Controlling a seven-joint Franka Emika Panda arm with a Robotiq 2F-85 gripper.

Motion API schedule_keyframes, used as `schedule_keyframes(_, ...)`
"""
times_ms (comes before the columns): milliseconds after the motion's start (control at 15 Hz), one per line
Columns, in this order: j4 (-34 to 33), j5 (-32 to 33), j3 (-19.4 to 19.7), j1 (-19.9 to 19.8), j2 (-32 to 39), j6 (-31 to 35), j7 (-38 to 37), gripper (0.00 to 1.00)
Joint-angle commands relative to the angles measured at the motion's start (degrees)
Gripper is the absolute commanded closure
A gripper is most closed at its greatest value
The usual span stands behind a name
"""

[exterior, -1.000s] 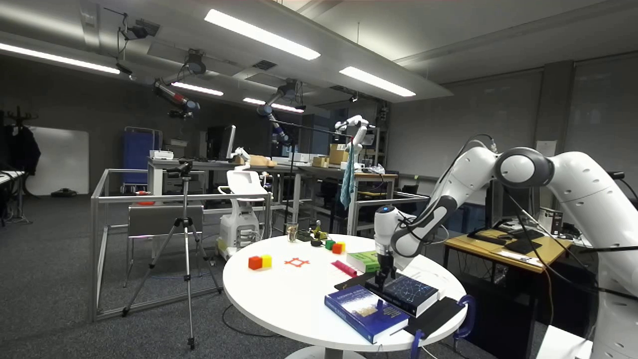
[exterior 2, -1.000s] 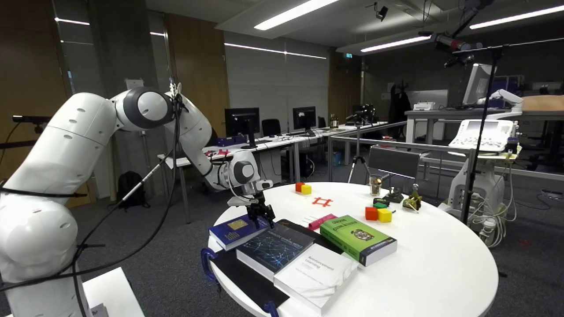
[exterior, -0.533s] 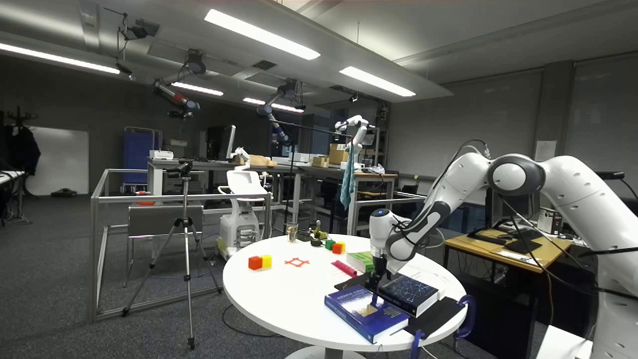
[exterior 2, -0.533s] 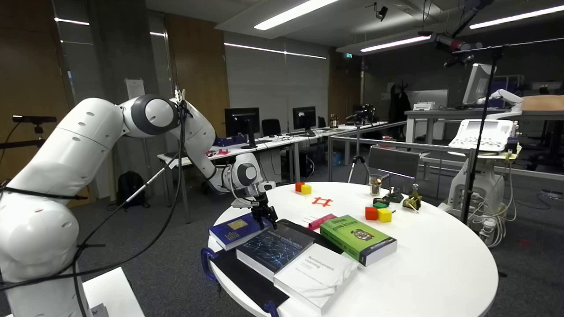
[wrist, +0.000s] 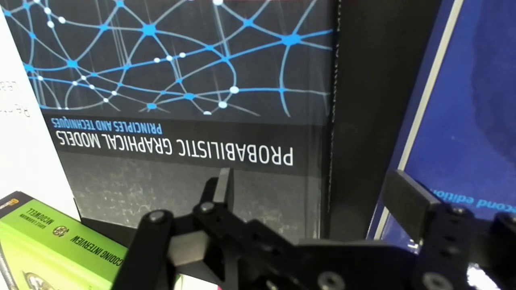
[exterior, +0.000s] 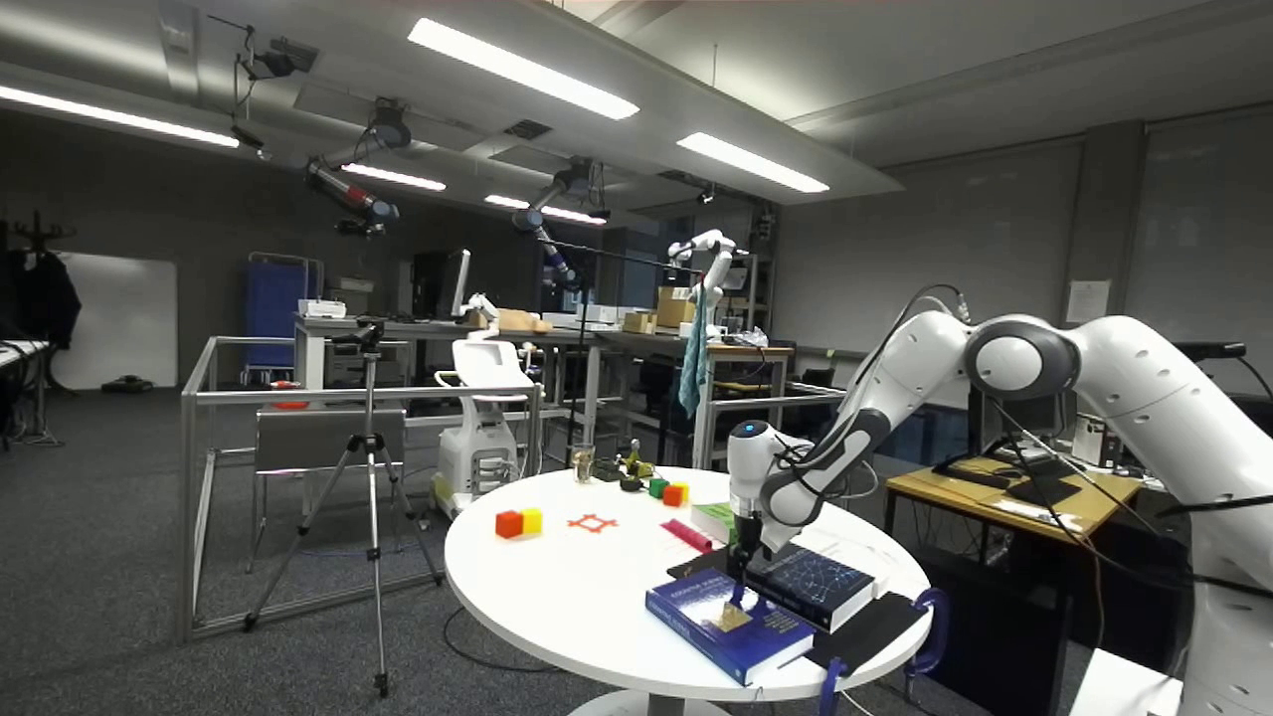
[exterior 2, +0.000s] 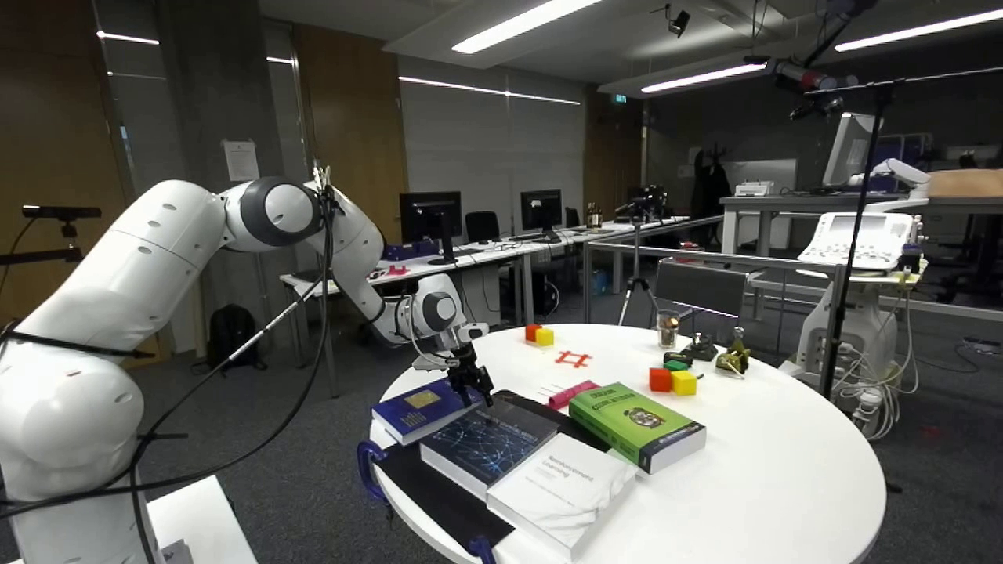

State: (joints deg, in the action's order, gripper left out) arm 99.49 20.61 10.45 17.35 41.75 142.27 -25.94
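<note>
My gripper [wrist: 309, 172] stands open with nothing between its fingers. In the wrist view one finger [wrist: 223, 187] overlaps the dark book [wrist: 181, 129] titled Probabilistic Graphical Models, whose lettering appears upside down. The opposite finger [wrist: 411, 197] overlaps the near edge of the blue book [wrist: 475, 121]. Between the books runs a black strip [wrist: 375, 80]. Both exterior views put the gripper [exterior: 741, 565] low over the gap between the blue book [exterior: 686, 602] and the dark book [exterior: 820, 587]. Whether a fingertip touches either book I cannot tell.
A white book [exterior 2: 560, 486] and a green book [exterior 2: 607, 411] lie beyond the dark one. A black mat [exterior 2: 435, 486] is clamped at the table edge by a blue clamp [exterior 2: 368, 470]. Farther off are a pink roll [exterior 2: 576, 393], a red cube [exterior 2: 660, 380] and a glass [exterior 2: 668, 329].
The arm has shifted from over the dark book toward the blue book, with its elbow lower, mostly in the first half second. The gripper has stayed open.
</note>
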Motion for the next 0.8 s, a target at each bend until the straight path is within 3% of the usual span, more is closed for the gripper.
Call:
schedule_keyframes(0,-2.4,0.4,0.7,1.2,1.1,-2.6,-1.3,0.00)
schedule_keyframes(733,-4.4,0.5,0.1,3.1,2.1,-3.4,-1.2,0.00)
